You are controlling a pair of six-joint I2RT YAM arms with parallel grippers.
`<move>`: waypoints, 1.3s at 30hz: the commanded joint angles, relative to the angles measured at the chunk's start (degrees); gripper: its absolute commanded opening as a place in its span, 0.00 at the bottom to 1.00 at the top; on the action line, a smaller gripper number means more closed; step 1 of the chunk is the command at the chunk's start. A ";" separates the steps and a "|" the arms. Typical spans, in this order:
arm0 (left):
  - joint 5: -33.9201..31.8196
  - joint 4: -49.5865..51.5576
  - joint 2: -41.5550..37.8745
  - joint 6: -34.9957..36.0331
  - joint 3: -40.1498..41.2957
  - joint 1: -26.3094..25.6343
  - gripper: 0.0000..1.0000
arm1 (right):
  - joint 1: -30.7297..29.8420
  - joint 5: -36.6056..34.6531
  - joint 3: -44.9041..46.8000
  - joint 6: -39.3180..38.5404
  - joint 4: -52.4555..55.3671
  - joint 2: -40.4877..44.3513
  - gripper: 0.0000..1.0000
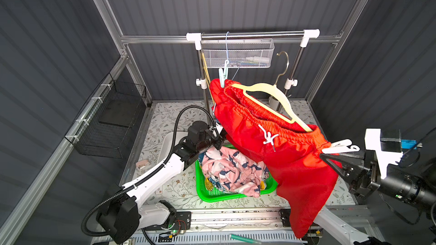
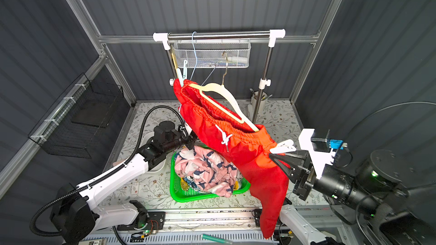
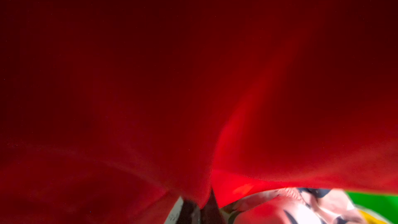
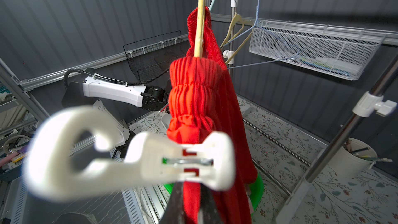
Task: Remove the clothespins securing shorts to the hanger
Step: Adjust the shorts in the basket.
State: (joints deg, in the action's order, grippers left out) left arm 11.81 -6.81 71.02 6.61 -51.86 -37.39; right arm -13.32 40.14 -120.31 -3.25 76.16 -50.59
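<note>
Red shorts (image 1: 283, 161) with a white drawstring hang by the waistband on a tilted cream hanger (image 1: 266, 89). A mint clothespin (image 1: 223, 75) clips the far end of the waistband. At the near end sits a white hooked clothespin (image 1: 339, 146), which fills the right wrist view (image 4: 150, 158). Just below it, my right gripper (image 1: 323, 157) is shut on the red cloth, which shows between its fingers (image 4: 176, 203). My left gripper (image 1: 220, 142) is shut on the shorts' lower edge under the far side. The left wrist view is mostly red fabric (image 3: 193, 82).
A green basket (image 1: 212, 196) on the table holds pink bird-print shorts (image 1: 233, 168). A white mesh basket (image 1: 238, 54) hangs on the back wall, and a blue wire hanger (image 1: 227, 43) hangs from the steel rod. A black wire basket (image 1: 111, 119) lines the left wall. A white tub (image 1: 168, 137) sits behind my left arm.
</note>
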 commanded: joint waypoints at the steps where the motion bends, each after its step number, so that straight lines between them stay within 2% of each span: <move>1: 2.11 -1.36 -4.41 -2.80 -0.56 0.21 0.00 | 0.05 1.26 0.48 -0.49 -7.25 -0.13 0.00; 7: 4.02 4.89 -14.43 -7.42 2.50 0.28 0.00 | 0.05 2.30 3.52 -0.57 -10.74 -0.42 0.00; 13: 8.52 15.26 -21.10 -11.21 0.22 0.16 0.00 | 0.05 4.10 3.71 -1.68 -12.68 -2.50 0.00; 18: 13.20 20.52 -24.04 -14.20 -3.38 0.12 0.00 | 0.06 5.77 5.53 -1.81 -15.96 -4.31 0.00; 29: 17.55 31.81 -25.48 -15.68 -15.21 0.19 0.00 | 0.07 8.71 11.34 -0.65 -27.49 -5.40 0.00; 35: 16.55 34.42 -28.09 -17.51 -15.80 0.16 0.00 | -0.08 11.42 13.27 2.27 -34.62 -5.68 0.00; 39: 15.55 34.63 -31.43 -19.35 -12.77 0.19 0.00 | -0.34 13.72 17.41 6.34 -44.03 -4.62 0.00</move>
State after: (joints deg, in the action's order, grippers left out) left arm 27.05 26.24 42.13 -10.46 -66.00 -37.39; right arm -13.34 50.39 -104.36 -0.34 45.95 -56.16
